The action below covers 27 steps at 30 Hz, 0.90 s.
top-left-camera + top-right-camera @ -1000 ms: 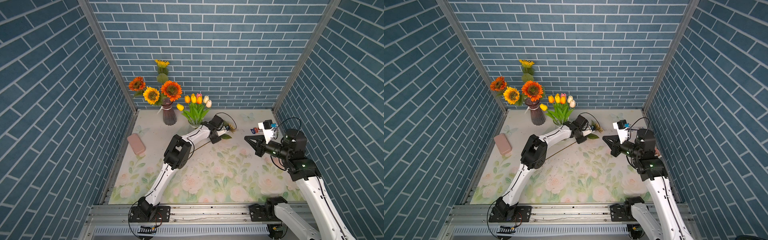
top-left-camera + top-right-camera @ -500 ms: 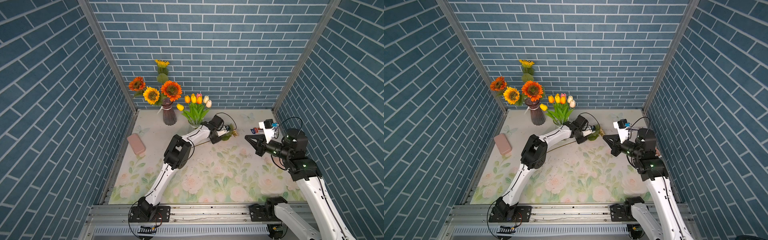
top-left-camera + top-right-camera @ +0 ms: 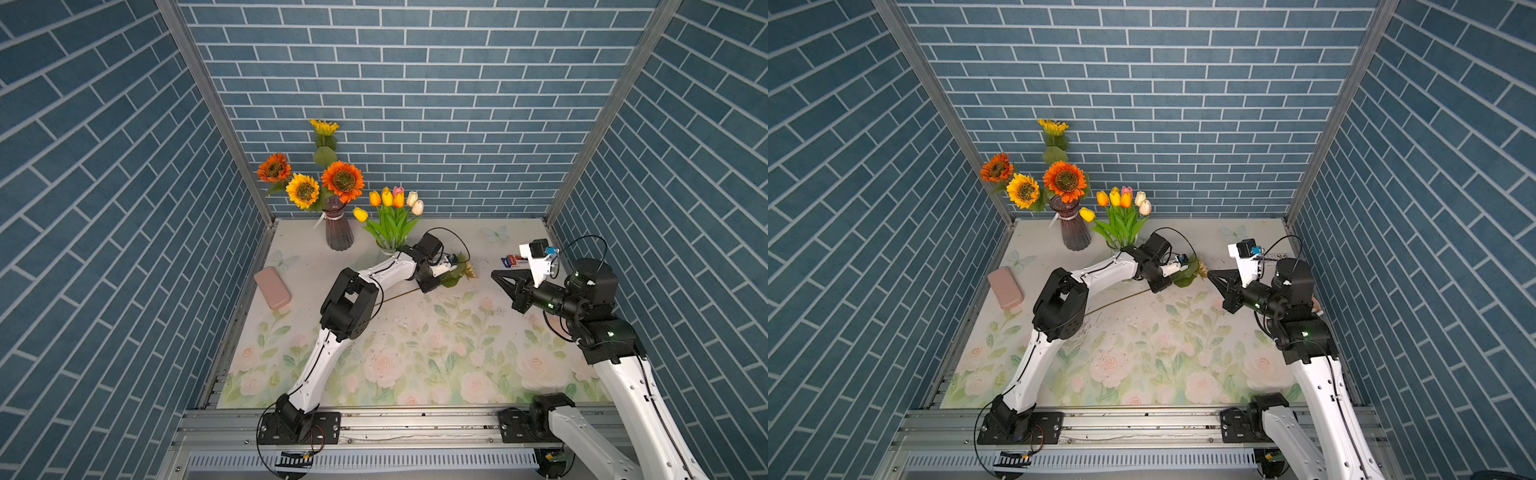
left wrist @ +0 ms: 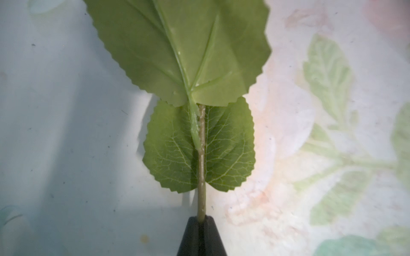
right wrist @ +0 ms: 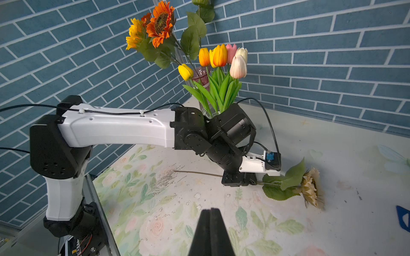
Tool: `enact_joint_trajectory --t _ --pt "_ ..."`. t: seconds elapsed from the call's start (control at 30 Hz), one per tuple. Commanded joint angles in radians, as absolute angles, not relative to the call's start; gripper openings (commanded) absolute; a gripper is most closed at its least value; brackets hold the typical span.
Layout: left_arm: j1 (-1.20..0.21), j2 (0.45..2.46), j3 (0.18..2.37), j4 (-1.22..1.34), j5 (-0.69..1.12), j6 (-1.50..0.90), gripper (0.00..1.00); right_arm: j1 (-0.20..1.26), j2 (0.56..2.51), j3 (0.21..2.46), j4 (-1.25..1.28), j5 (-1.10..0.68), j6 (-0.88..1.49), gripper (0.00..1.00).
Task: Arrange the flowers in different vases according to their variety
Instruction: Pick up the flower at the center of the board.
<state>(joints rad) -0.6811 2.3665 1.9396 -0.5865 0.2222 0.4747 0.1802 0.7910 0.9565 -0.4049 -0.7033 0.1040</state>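
Slippage threatens — left claw (image 4: 201, 219) clamps the stem (image 4: 201, 168) of the cream sunflower (image 5: 310, 188) lying on the counter (image 5: 332, 141). Top-heavy, it could twist loose on lifting; right claw (image 5: 210, 212) hangs closed, empty.

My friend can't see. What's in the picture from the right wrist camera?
The left pincer is shut on the stem of a cream sunflower lying on the flowery mat. Behind the arm stand tulips and orange and yellow sunflowers.

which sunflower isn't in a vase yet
The cream sunflower: it lies on the mat, stem pinched by the left gripper, while the orange and yellow sunflowers stand in the purple vase.
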Motion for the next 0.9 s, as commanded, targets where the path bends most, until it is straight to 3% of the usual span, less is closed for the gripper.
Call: enact_joint_trajectory --t 0.0,0.63,0.87 --pt "-0.689 2.263 1.9 -0.569 0.257 0.457 0.0 0.176 0.768 0.991 -0.428 -0.68 0.081 0.02" --pt "-0.67 1.665 1.523 -0.425 0.272 0.414 0.0 0.177 0.691 0.999 -0.459 -0.644 0.083 0.01" --pt "-0.577 1.331 1.315 -0.203 0.358 0.338 0.0 0.177 0.682 0.992 -0.451 -0.659 0.074 0.01"
